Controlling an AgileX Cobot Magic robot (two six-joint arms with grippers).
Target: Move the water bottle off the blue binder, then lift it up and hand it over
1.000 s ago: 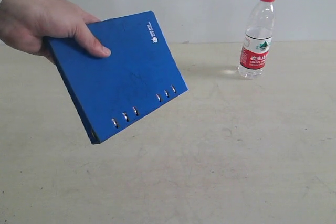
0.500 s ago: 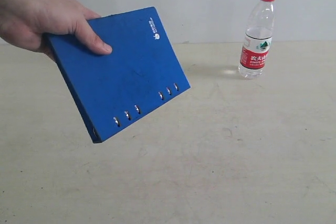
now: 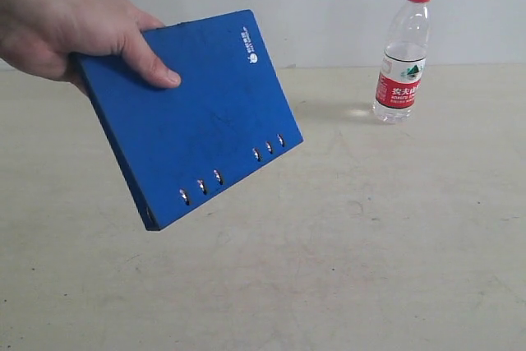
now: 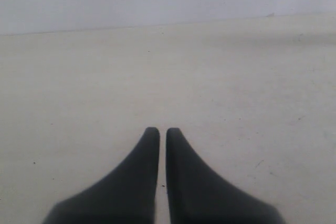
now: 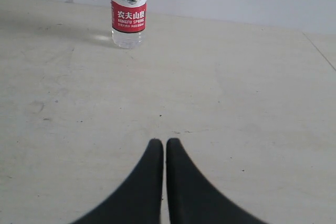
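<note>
A person's hand point(image 3: 57, 30) holds the blue binder point(image 3: 193, 121) tilted in the air at the left of the exterior view, its riveted spine edge lowest. The water bottle point(image 3: 403, 55), clear with a red cap and red-and-white label, stands upright on the table at the back right, apart from the binder. It also shows in the right wrist view, where the water bottle point(image 5: 128, 9) stands far ahead of my right gripper point(image 5: 165, 142), which is shut and empty. My left gripper point(image 4: 162, 131) is shut over bare table with nothing in it. Neither gripper shows in the exterior view.
A pale beige table point(image 3: 345, 244) fills the scene, with a plain white wall point(image 3: 329, 6) behind it. The table's right edge line point(image 5: 320, 51) shows in the right wrist view.
The hand has shifted the binder slightly right and down. The bottle and both grippers have not moved.
</note>
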